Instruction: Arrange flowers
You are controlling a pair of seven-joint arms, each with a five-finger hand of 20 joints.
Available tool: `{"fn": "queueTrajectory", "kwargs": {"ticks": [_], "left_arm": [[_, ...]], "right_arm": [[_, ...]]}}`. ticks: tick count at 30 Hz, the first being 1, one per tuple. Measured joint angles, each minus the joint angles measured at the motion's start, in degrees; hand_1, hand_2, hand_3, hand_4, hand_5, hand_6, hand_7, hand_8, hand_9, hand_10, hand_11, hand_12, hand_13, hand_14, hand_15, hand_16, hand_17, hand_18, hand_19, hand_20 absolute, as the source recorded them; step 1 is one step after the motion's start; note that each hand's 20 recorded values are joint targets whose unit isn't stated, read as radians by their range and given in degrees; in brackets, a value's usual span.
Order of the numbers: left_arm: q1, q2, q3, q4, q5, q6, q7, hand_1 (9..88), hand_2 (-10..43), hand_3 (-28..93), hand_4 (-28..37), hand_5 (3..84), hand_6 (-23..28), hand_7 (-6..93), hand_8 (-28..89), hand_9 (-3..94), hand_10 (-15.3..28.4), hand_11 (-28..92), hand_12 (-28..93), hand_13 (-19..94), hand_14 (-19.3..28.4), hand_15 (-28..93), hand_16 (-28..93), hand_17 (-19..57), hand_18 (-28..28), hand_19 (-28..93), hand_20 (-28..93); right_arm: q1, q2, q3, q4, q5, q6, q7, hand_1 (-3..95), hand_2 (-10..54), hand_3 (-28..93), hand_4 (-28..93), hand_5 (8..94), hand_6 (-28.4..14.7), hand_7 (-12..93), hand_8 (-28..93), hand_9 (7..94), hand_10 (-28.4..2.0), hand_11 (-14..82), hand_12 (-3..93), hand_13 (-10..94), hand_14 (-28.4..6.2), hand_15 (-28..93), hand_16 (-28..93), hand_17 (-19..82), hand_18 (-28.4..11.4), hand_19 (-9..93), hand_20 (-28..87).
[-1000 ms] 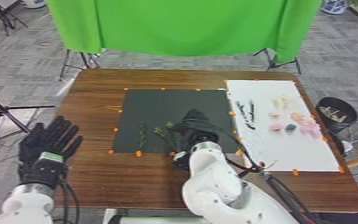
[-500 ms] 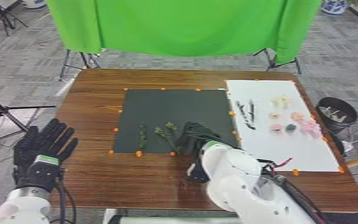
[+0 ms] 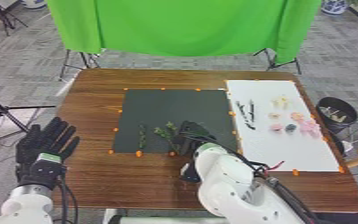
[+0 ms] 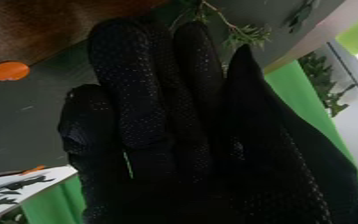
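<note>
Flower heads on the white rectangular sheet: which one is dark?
The small blue-grey flower head, between pink flower heads; the others are pink or pale yellow.

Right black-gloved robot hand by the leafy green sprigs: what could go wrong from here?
The right robot hand is beside a leafy green sprig on the dark rectangular mat; a sideways move might knock it. Black cables along the white arm run by the white rectangular sheet and could drag it.

Right hand (image 3: pixel 194 133) showing bent fingers
A green sprig (image 4: pixel 246 35) is lying near them on the dark mat (image 4: pixel 24 115).
</note>
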Motion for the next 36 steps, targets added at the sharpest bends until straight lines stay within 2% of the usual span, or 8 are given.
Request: {"fn": "queueTrajectory", "kwargs": {"ticks": [4, 8, 10, 17, 25, 28, 30, 36], "left_arm": [[0.3, 0.01, 0.13, 0.02, 1.18, -0.08, -0.09, 28.4, 17.1, 73, -28.3, 46.4, 10.0, 20.4, -11, 39.3, 15.5, 24, 9, 28, 16.5, 44, -11, -6.4, 14.7, 42, 6], [0.0, 0.03, 1.11, 0.66, 7.33, -0.17, -1.59, 28.4, 17.3, 73, -28.3, 46.1, 9.9, 20.5, -11, 39.2, 15.4, 24, 9, 28, 16.5, 43, -11, -6.5, 14.7, 42, 6], [-0.6, 0.03, 1.72, 0.94, 9.49, -0.2, -2.75, 28.4, 17.3, 73, -28.3, 46.1, 9.9, 20.5, -11, 39.2, 15.4, 24, 10, 28, 16.5, 43, -11, -6.6, 14.8, 42, 6], [-0.5, -0.07, 0.85, 0.67, 8.5, -0.19, -3.14, 28.3, 17.4, 73, -28.3, 46.1, 9.9, 20.3, -11, 39.0, 15.4, 24, 10, 28, 16.5, 43, -10, -6.6, 14.8, 42, 6], [0.9, -0.14, -0.16, 0.47, 7.79, -0.29, -2.22, 28.3, 17.4, 73, -28.3, 46.0, 9.8, 20.4, -11, 39.0, 15.5, 24, 10, 28, 16.6, 43, -10, -6.6, 14.9, 42, 6], [0.7, -0.17, -0.07, 0.56, 7.81, -0.51, -2.29, 28.4, 17.4, 72, -28.3, 46.0, 9.8, 20.4, -11, 39.0, 15.4, 24, 10, 28, 16.5, 43, -10, -6.7, 14.9, 42, 6], [0.5, -0.21, -0.07, 0.61, 7.84, -0.69, -2.35, 28.3, 17.4, 73, -28.3, 46.0, 9.8, 20.5, -11, 39.0, 15.4, 24, 10, 28, 16.5, 43, -10, -6.7, 14.9, 42, 7], [0.0, -0.39, -0.17, 0.76, 7.86, -1.05, -2.45, 28.4, 17.4, 72, -28.3, 46.0, 9.8, 20.4, -11, 39.0, 15.4, 24, 10, 28, 16.5, 43, -10, -6.7, 14.9, 42, 7]], "right_arm": [[-0.5, 0.1, -0.1, -0.3, 0.8, 0.9, -0.5, 41.5, 14.0, 73, -24, 67.7, -6.1, 48, 16, 76.9, -18.6, 14.0, 15.1, 77, -13.3, 51, 27, 42, -25.6, 92, 27], [-0.9, -0.5, -0.2, -0.3, 0.7, 1.0, -1.0, 41.8, 13.8, 73, -25, 67.7, -6.2, 48, 16, 76.3, -18.7, 14.0, 15.1, 76, -13.3, 51, 27, 42, -25.4, 92, 26], [-1.0, -1.0, -0.5, -0.2, 0.1, 0.9, -1.2, 41.8, 13.8, 73, -25, 67.8, -6.3, 47, 16, 75.7, -18.9, 14.0, 15.1, 76, -13.4, 52, 27, 41, -25.4, 92, 26], [-1.0, -0.6, -1.5, -0.3, -0.7, 3.8, -1.0, 37.9, 10.6, 75, -23, 67.9, -6.2, 48, 16, 75.5, -18.9, 15.0, 15.6, 76, -13.7, 53, 26, 42, -25.6, 92, 24], [0.6, 4.1, -3.5, -2.6, -5.5, 20.2, -1.1, 34.2, 3.4, 76, -21, 61.6, -7.5, 50, 15, 72.1, -19.9, 15.6, 15.9, 75, -13.7, 54, 26, 42, -25.7, 93, 25], [1.5, 5.4, -2.7, -2.8, -9.8, 21.8, -0.6, 32.5, 2.7, 77, -21, 60.7, -7.5, 42, 7, 69.7, -20.4, 15.9, 15.8, 73, -14.3, 55, 25, 41, -25.9, 93, 24], [1.9, 6.0, -0.9, -2.7, -10.6, 21.7, 0.0, 31.4, 2.4, 76, -20, 61.0, -7.9, 37, -9, 67.9, -20.1, 15.5, 15.6, 73, -14.8, 56, 25, 41, -26.1, 93, 24], [2.2, 8.4, 6.7, -0.7, -10.7, 19.4, 4.0, 32.2, -6.8, 73, -20, 56.2, -10.3, 20, -10, 58.2, -21.3, 12.6, 14.5, 67, -16.9, 56, 23, 38, -27.0, 93, 22]]}}
